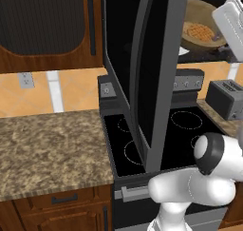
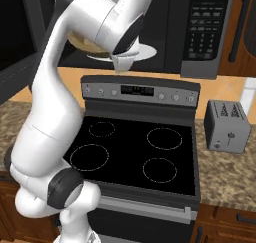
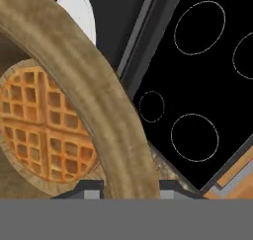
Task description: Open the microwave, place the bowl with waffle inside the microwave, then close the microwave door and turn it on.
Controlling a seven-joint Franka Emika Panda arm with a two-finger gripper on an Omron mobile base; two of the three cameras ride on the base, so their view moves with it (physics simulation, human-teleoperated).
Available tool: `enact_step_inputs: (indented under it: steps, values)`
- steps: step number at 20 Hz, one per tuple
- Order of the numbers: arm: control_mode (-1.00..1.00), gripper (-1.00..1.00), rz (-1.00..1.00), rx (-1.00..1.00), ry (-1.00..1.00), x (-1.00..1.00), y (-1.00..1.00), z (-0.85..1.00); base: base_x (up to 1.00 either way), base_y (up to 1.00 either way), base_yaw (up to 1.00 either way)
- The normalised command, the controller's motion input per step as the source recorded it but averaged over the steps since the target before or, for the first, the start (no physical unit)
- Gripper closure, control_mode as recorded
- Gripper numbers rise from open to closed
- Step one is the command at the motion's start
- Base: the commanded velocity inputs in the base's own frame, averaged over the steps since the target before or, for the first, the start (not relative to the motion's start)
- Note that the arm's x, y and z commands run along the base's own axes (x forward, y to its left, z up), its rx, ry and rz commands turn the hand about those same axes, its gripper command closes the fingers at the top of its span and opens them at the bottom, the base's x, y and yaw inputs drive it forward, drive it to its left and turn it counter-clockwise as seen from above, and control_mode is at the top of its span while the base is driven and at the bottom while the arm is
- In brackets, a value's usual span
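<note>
Wooden rim of the bowl [image 3: 94, 100] sweeps across the hand view directly ahead of the end effector [image 3: 129, 188], whose two dark tips stand on either side of that rim, clamped on it. Inside the bowl lies the waffle [image 3: 42, 125], flat and grid-patterned. Bowl and waffle are held high, at the mouth of the microwave [image 2: 200, 32], over the white turntable plate [image 2: 145, 51].

Microwave door [image 1: 152, 73] stands swung wide open, its edge projecting out over the stove [image 2: 135, 152], which narrows the free space to the left of the arm. Black glass stovetop carries four ring-marked burners. Speckled granite countertop [image 1: 47, 149] runs to either side, with brown wooden cabinets above and below. Grey toaster [image 2: 227, 126] sits right of the stove. Keypad and display text on the microwave are too small to read.
</note>
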Motion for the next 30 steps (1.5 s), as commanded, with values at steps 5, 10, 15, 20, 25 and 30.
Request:
enact_step_inputs:
  steps: [5, 10, 15, 20, 25, 30]
  values:
    - [-1.00, 1.00, -0.07, 0.01, 0.00, 1.00, 0.24, -0.19, 0.00, 0.00, 0.00]
    - [-1.00, 1.00, -0.20, 0.00, 0.00, 1.00, 0.00, -0.60, 0.00, 0.00, 0.00]
    - [-1.00, 1.00, -0.13, 0.04, 0.00, 1.00, 0.01, -0.15, 0.00, 0.00, 0.00]
    - [-1.00, 1.00, -0.02, 0.08, 0.01, 1.00, 0.01, 0.00, 0.00, 0.00, 0.00]
    - [-1.00, 1.00, 0.00, 0.07, 0.01, 0.86, 0.02, 0.00, 0.00, 0.00, 0.00]
    - [-1.00, -1.00, 0.00, 0.00, -0.04, 0.05, 0.17, -0.06, 0.00, 0.00, 0.00]
